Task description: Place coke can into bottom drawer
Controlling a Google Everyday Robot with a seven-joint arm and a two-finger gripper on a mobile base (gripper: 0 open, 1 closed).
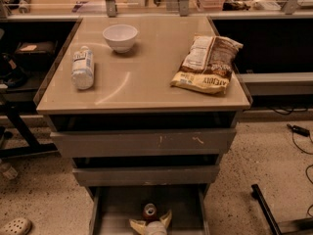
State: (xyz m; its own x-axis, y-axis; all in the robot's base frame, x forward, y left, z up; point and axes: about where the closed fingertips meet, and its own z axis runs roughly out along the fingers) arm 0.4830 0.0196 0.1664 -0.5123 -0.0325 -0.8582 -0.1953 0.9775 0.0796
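The coke can (pixel 149 211) stands upright on the grey floor of the open bottom drawer (pixel 120 203), near the drawer's front and middle; I see its red body and silver top. My gripper (pixel 150 218) reaches into the drawer from the bottom edge of the view, right at the can. Its two pale fingers (pixel 137 224) spread in a V on either side of the can and stand apart from it, so the gripper is open. The lower part of the can is hidden behind the gripper.
The middle drawer front (pixel 146 175) and the scratched top drawer front (pixel 144 142) are pulled out slightly. On the tan tabletop (pixel 142 82) lie a white bottle (pixel 82 67), a white bowl (pixel 120 36) and a chip bag (pixel 208 63). Cables (pixel 298 130) and a black bar (pixel 264 212) lie on the floor at right.
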